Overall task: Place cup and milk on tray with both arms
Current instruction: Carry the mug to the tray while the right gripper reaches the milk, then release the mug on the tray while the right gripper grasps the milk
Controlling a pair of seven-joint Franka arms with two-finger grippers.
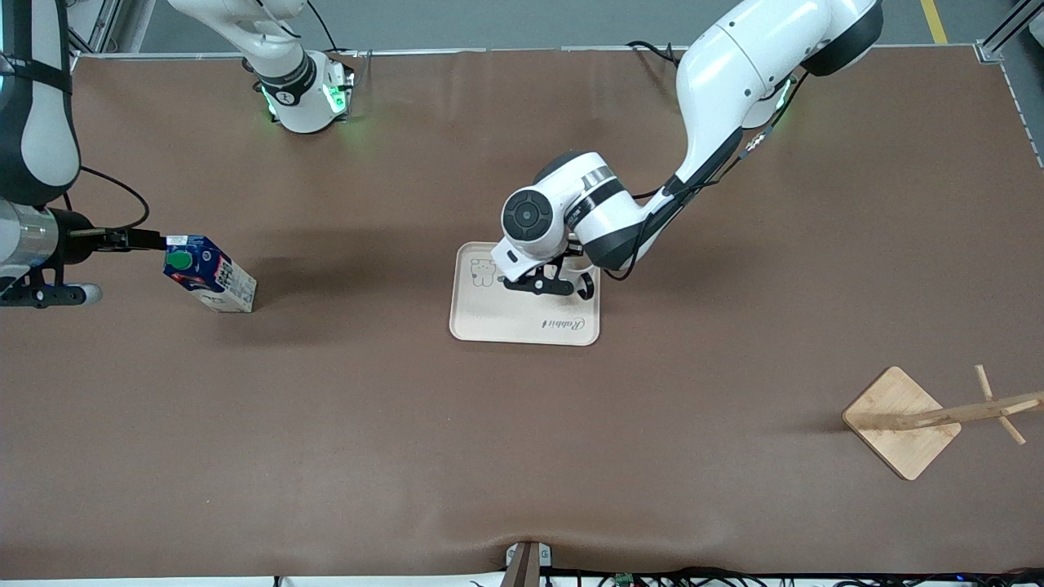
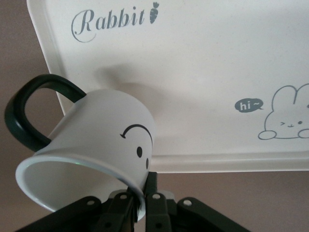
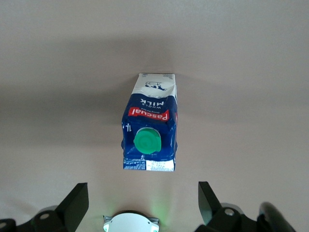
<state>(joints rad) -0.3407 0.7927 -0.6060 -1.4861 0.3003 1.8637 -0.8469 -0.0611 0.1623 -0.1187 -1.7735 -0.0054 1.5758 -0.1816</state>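
The white cup (image 2: pixel 96 140) with a black smiley face and black handle hangs tilted, its rim pinched in my left gripper (image 2: pixel 142 195), which is shut on it. It hangs over the edge of the cream tray (image 2: pixel 203 72) at the end that carries the word "Rabbit". In the front view the left gripper (image 1: pixel 563 281) is over the tray (image 1: pixel 522 318), and the wrist hides most of the cup. The blue milk carton (image 1: pixel 210 273) with a green cap stands on the table toward the right arm's end. My right gripper (image 3: pixel 142 205) is open above the milk (image 3: pixel 149 128), with nothing between its fingers.
A wooden rack with a square base (image 1: pixel 901 420) stands toward the left arm's end of the table, nearer the front camera than the tray. Brown table surface (image 1: pixel 522 456) stretches between the milk, the tray and the rack.
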